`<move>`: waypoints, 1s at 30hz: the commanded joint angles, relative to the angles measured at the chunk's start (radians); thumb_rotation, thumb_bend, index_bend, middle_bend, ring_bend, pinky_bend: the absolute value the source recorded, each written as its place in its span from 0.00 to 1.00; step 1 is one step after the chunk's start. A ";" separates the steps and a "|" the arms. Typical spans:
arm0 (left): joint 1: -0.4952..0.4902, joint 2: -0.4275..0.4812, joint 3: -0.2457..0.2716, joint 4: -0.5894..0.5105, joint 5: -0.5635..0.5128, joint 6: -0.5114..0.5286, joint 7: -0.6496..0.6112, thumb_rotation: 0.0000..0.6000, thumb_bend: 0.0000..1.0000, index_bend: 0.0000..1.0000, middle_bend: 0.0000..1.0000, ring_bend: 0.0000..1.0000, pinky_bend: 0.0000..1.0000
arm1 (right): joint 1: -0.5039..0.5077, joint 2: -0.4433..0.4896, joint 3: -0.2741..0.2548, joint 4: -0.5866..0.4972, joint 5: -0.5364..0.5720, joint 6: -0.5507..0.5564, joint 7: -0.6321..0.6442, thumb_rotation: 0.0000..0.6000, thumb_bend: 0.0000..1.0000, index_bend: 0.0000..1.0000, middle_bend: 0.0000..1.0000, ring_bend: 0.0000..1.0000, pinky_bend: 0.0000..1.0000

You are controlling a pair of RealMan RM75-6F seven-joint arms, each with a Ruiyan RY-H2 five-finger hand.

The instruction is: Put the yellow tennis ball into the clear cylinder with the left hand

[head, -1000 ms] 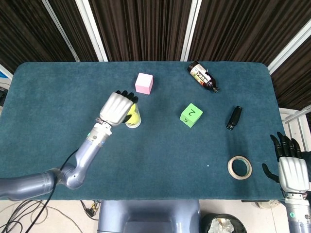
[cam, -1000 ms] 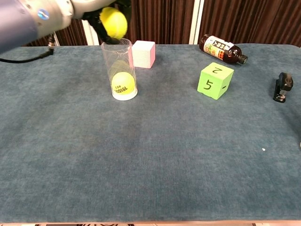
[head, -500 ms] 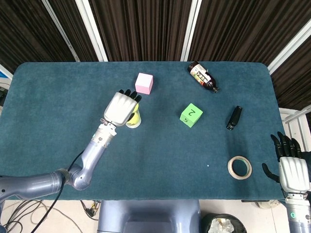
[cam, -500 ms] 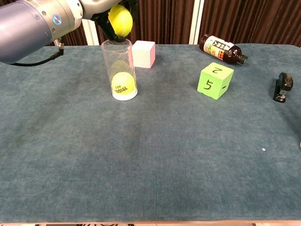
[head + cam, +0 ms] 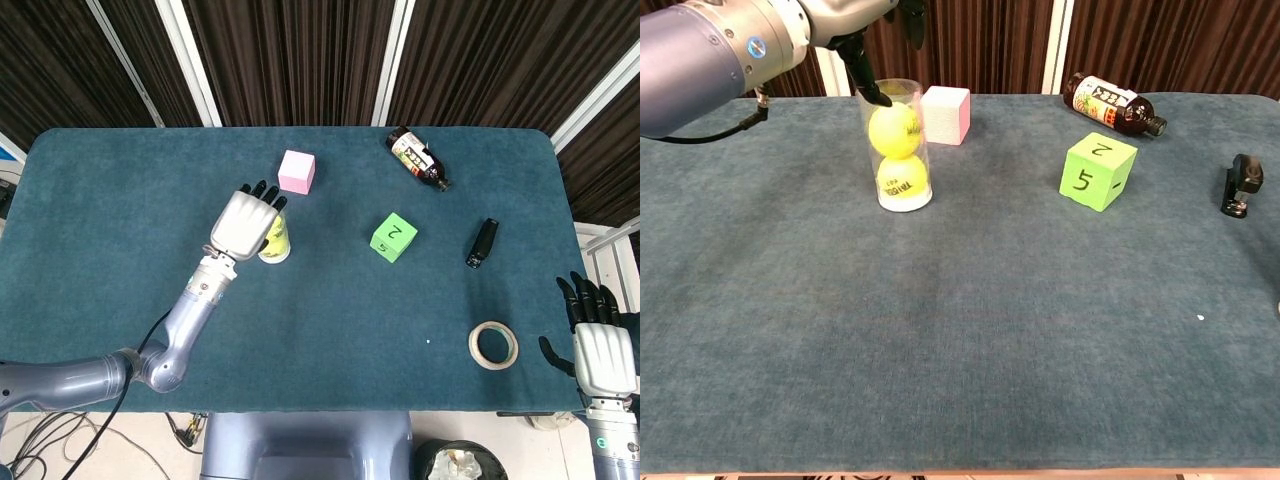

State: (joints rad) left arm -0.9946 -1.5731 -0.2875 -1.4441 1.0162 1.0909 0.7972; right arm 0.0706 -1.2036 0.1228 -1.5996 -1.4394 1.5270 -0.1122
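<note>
Here we see the clear cylinder [image 5: 896, 146], a smooth see-through plastic tube, standing upright on the teal, felt-like bench [image 5: 960, 330] with its long axis vertical and its open mouth up. Inside it the fuzzy yellow tennis ball [image 5: 894, 130] sits stacked on a second yellow ball [image 5: 902, 180] with dark print, which rests on the tube's white base. The left robot hand [image 5: 243, 222] hovers over the tube's mouth, silver back upward in the head view, its dark fingers [image 5: 862, 78] spread and holding nothing; the forearm runs back toward the near left edge of the bench. Just behind the tube stands a pink cube [image 5: 945, 114]. A green cube [image 5: 1097, 171] marked with numerals lies well apart to the right, and a dark bottle [image 5: 1112, 104] lies on its side near the far edge. The right robot hand [image 5: 600, 352] rests off the bench's near right corner, fingers extended and apart, beside a ring of tape [image 5: 493, 344].
</note>
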 commanded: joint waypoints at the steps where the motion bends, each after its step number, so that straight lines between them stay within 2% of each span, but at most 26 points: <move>1: -0.002 0.004 -0.001 -0.009 -0.008 0.008 0.012 1.00 0.05 0.33 0.20 0.16 0.36 | -0.001 0.001 0.001 -0.002 0.000 0.003 0.000 1.00 0.35 0.09 0.00 0.00 0.00; 5: 0.007 0.027 -0.011 -0.054 0.018 0.052 0.001 1.00 0.05 0.33 0.20 0.15 0.35 | -0.003 0.002 0.003 -0.003 0.004 0.006 0.000 1.00 0.35 0.09 0.00 0.00 0.00; 9: 0.066 0.105 0.006 -0.188 0.072 0.135 -0.015 1.00 0.05 0.28 0.19 0.15 0.36 | -0.004 0.007 0.003 -0.005 0.006 0.003 0.007 1.00 0.35 0.09 0.00 0.00 0.00; 13: 0.189 0.229 0.077 -0.380 0.101 0.253 0.010 1.00 0.05 0.22 0.16 0.15 0.36 | -0.005 0.009 0.002 -0.009 0.001 0.007 0.010 1.00 0.35 0.09 0.00 0.00 0.00; 16: 0.294 0.315 0.152 -0.456 0.172 0.344 -0.029 1.00 0.05 0.21 0.14 0.15 0.36 | -0.006 0.008 0.000 -0.012 -0.003 0.009 0.008 1.00 0.35 0.09 0.00 0.00 0.00; 19: 0.401 0.374 0.234 -0.448 0.229 0.396 -0.145 1.00 0.05 0.20 0.12 0.15 0.35 | -0.004 0.002 -0.004 -0.011 -0.006 0.006 -0.005 1.00 0.35 0.09 0.00 0.00 0.00; 21: 0.458 0.404 0.278 -0.420 0.242 0.405 -0.215 1.00 0.05 0.19 0.08 0.10 0.31 | -0.002 -0.004 -0.007 -0.011 -0.008 0.002 -0.015 1.00 0.35 0.09 0.00 0.00 0.00; 24: 0.521 0.426 0.318 -0.371 0.261 0.413 -0.308 1.00 0.05 0.17 0.03 0.06 0.27 | 0.001 -0.013 -0.010 -0.007 -0.009 -0.003 -0.029 1.00 0.35 0.09 0.00 0.00 0.00; 30: 0.618 0.432 0.372 -0.270 0.357 0.450 -0.469 1.00 0.05 0.17 0.03 0.05 0.23 | 0.002 -0.018 -0.009 -0.002 -0.010 -0.001 -0.032 1.00 0.35 0.09 0.00 0.00 0.00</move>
State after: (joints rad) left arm -0.4248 -1.1560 0.0473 -1.7638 1.3237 1.5133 0.3850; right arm 0.0725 -1.2213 0.1134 -1.6019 -1.4495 1.5259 -0.1439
